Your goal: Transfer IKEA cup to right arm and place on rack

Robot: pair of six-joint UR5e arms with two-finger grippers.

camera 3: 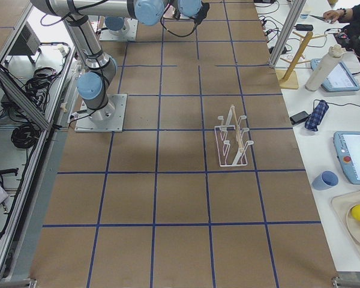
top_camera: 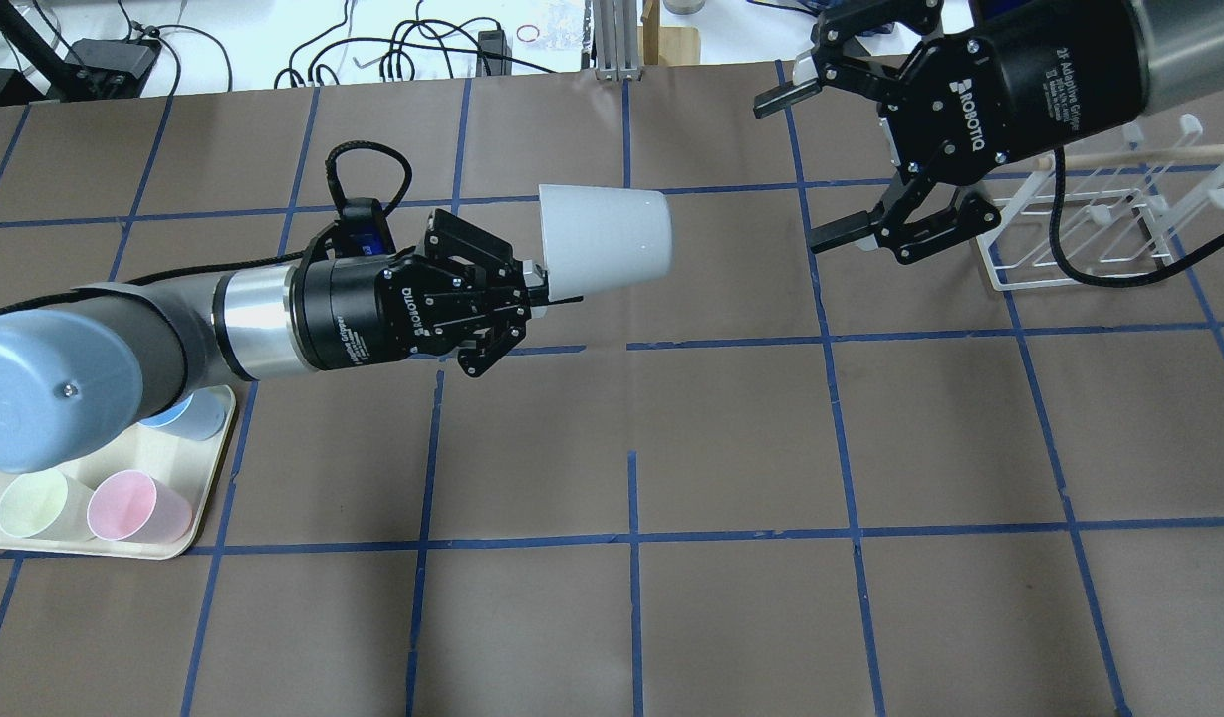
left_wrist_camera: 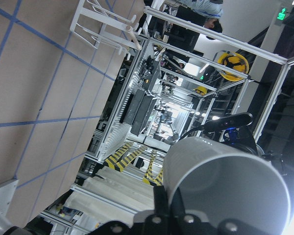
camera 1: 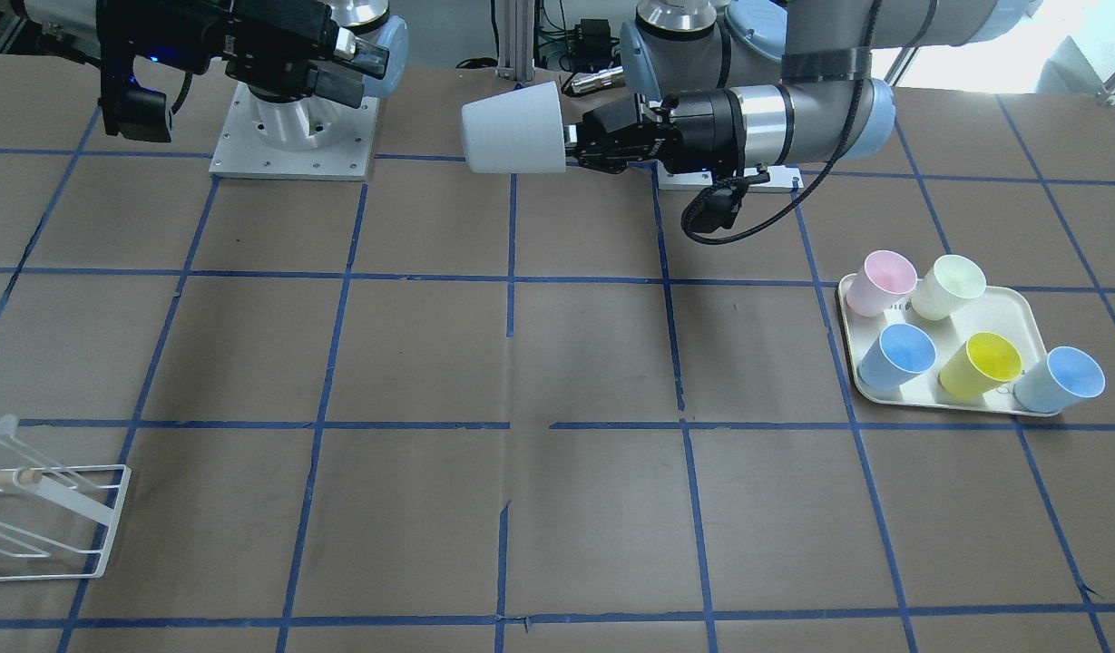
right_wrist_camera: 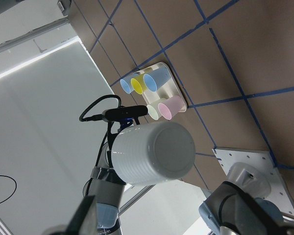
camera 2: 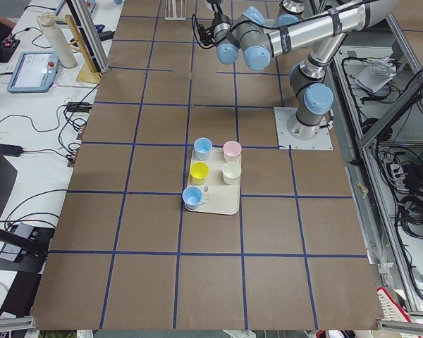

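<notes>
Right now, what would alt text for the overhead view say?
The left arm's fingers pinch the rim of a white cup, held sideways over the brown table, its base toward the right arm's open fingers beside a white wire rack.

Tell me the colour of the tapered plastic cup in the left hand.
The plastic cup is white, clearest in the overhead view.

Overhead: left arm (top_camera: 74, 368) covers part of the tray (top_camera: 211, 468); on it one blue cup (top_camera: 188, 416) shows as a sliver, yellow cup (camera 1: 982, 363) hidden. Rack (camera 1: 111, 521), well apart from tray, cut by front view's left edge. Left wrist view: white cup (left_wrist_camera: 220, 181) cut by bottom edge. Side views: left gripper (top_camera: 562, 284), right gripper (top_camera: 806, 164) too small to judge.
</notes>
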